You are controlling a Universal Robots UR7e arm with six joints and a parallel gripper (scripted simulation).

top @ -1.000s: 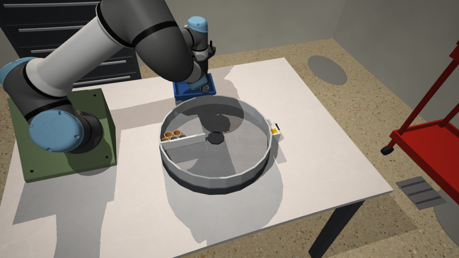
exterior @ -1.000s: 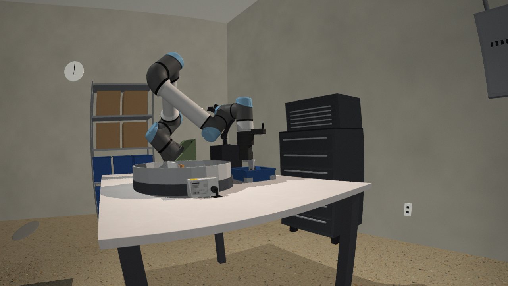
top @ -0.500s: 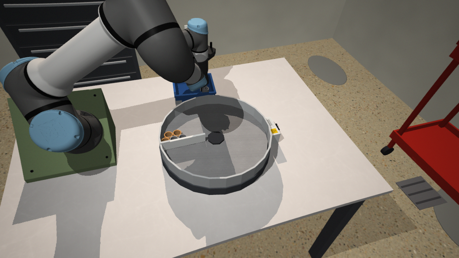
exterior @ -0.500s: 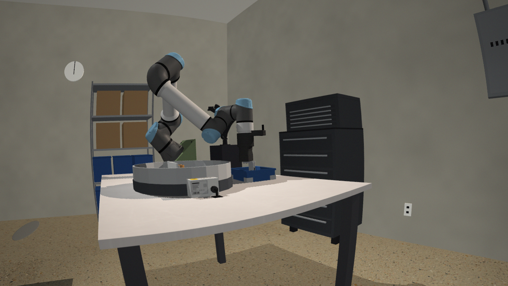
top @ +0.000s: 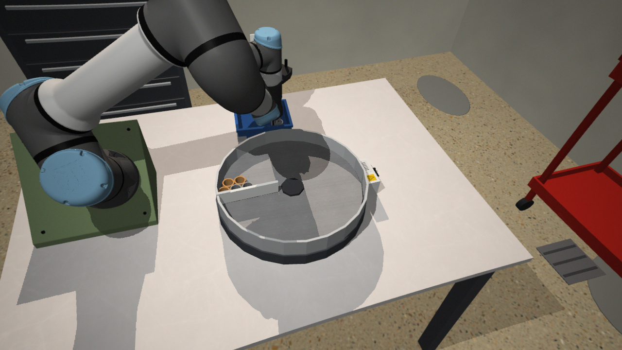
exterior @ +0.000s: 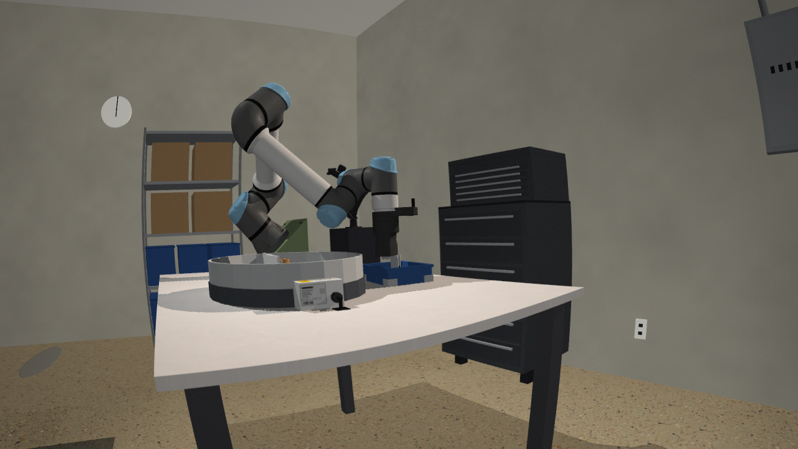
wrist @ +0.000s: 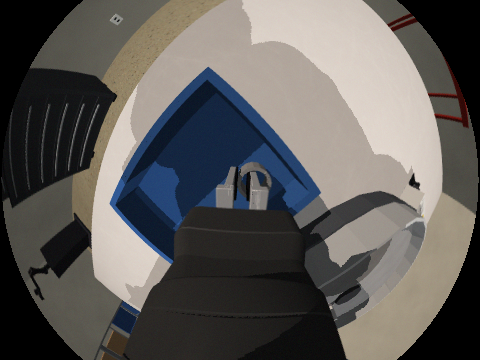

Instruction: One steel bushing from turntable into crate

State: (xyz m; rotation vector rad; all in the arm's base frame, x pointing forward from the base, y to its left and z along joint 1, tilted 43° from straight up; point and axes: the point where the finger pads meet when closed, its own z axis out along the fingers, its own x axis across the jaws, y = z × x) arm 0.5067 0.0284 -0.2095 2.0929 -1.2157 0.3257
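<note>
While the fingers (top: 273, 123) (exterior: 386, 259) grip a steel bushing (top: 281, 121) (wrist: 255, 165) by its wall — one inside, one outside — they point down at the blue crate (top: 256, 131) (exterior: 399, 275) (wrist: 250, 111).

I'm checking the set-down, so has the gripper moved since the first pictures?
Yes: in the exterior view the gripper has come down, its fingers sitting lower against the crate's rim.
</note>
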